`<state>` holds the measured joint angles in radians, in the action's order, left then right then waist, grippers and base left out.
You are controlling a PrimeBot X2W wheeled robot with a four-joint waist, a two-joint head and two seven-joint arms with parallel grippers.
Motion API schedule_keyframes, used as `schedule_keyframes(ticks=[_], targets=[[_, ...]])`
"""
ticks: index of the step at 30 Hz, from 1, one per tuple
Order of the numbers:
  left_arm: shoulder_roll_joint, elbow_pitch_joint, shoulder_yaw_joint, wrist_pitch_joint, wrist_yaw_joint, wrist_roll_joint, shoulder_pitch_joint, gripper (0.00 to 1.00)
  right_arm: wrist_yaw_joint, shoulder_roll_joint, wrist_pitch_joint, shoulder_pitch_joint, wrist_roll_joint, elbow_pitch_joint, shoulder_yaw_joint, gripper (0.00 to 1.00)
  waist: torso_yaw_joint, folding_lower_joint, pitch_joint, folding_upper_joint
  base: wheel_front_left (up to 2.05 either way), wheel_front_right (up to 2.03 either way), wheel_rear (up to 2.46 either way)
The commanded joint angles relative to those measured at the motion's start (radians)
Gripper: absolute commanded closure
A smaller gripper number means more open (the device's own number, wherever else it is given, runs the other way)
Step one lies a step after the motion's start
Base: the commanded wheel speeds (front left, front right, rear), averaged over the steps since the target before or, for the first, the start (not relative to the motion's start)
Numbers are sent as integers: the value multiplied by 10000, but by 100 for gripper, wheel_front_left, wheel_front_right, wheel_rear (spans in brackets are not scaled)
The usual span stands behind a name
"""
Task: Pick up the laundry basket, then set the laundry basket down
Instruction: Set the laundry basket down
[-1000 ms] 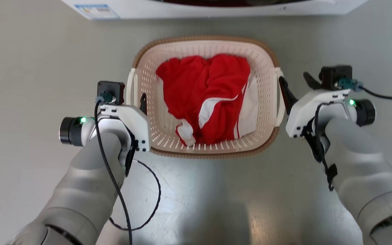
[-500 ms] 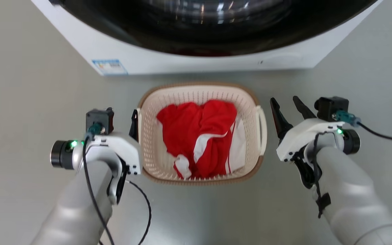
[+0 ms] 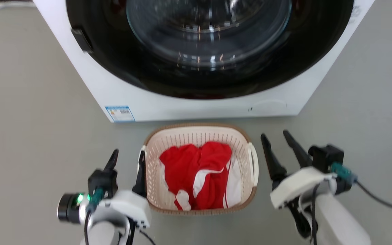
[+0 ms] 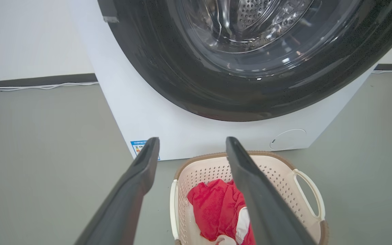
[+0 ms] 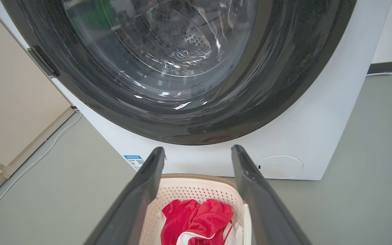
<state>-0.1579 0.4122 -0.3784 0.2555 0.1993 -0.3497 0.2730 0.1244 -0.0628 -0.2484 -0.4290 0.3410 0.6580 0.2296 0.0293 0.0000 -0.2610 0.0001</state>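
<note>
The left gripper (image 3: 128, 153) is held open and empty at lower left, the right gripper (image 3: 274, 136) likewise at lower right. Between them, at lower centre, the laundry basket (image 3: 196, 137) is set on the floor (image 3: 39, 143), below the washing machine (image 3: 196, 107).

head downward, wrists forward, sharing laundry basket (image 3: 196, 136)

Left end effector (image 3: 129, 152), right end effector (image 3: 274, 133) — wide
</note>
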Motion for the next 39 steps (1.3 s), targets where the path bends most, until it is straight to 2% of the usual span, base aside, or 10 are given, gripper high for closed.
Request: schedule_keyframes(ticks=[1, 7, 16, 26, 39], targets=[[-85, -606, 507, 62, 109, 294, -282, 0, 63, 126, -132, 408, -119, -565, 179, 0, 23, 0, 486, -1, 0, 0, 0], [331, -2415, 1169, 63, 180, 1064, -2047, 0, 63, 126, -133, 1961, -452, -2257, -53, 0, 28, 0, 1347, -1, 0, 0, 0], [477, -3711, 1766, 63, 178, 1445, -3597, 0, 63, 126, -133, 3669, -750, -3670, -407, 0, -4, 0, 2174, -1, 0, 0, 0], [464, -4186, 2120, 63, 152, 1668, -4417, 0, 63, 126, -133, 4750, -663, -4426, -1089, 0, -43, 0, 2691, -1, 0, 0, 0], [481, -4543, 2309, 63, -139, 1736, -4672, 0, 63, 126, -133, 4956, -451, -4672, -1209, 0, -123, 0, 2880, -1, 0, 0, 0]])
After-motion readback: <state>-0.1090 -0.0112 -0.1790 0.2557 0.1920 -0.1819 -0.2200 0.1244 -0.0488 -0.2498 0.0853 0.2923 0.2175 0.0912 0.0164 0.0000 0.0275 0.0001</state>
